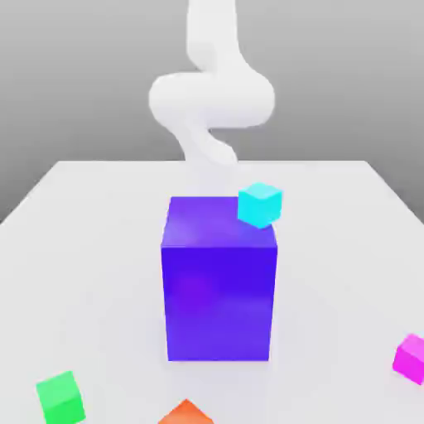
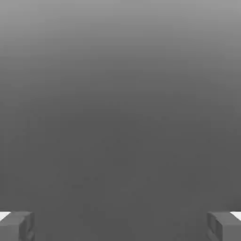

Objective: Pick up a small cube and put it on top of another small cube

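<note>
While the white arm rises behind the big blue-violet block in the exterior view, we see the small magenta-pink cube resting on the pale table at about four o'clock from that block, well apart from it and close to the exterior view's right edge, which cuts part of it off. Nothing touches this cube.

We read the block as standing upright near the middle of the table. A cyan cube appears at the block's upper corner, at roughly one o'clock from the block's centre; we cannot tell whether it sits on the block's top or on the table behind it. A green cube lies on the table at about seven o'clock from the block, well apart from it. An orange piece shows at about six o'clock from the block, cut off by the frame, so we cannot tell its full shape.

In the hand view, we see the gripper with its two grey fingertips standing as far apart as they go, one at each side of the picture, with nothing between them. We see only a plain grey ground beyond them, and the gripper holds nothing.
</note>
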`<state>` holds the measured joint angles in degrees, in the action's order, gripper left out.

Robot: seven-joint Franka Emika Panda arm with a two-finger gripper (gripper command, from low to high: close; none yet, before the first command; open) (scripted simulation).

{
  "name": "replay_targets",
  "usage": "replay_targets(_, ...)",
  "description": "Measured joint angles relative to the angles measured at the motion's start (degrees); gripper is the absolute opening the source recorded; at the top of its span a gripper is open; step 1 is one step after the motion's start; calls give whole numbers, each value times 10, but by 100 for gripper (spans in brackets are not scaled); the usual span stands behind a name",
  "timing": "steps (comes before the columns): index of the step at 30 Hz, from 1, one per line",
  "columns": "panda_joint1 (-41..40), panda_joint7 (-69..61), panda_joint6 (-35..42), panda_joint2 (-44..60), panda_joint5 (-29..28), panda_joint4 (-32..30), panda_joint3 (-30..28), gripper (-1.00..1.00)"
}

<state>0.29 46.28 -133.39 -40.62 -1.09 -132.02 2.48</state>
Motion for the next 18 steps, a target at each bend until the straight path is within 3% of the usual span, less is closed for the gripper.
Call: replay_targets(18,60,59,-115,377,-116,-17,157,0)
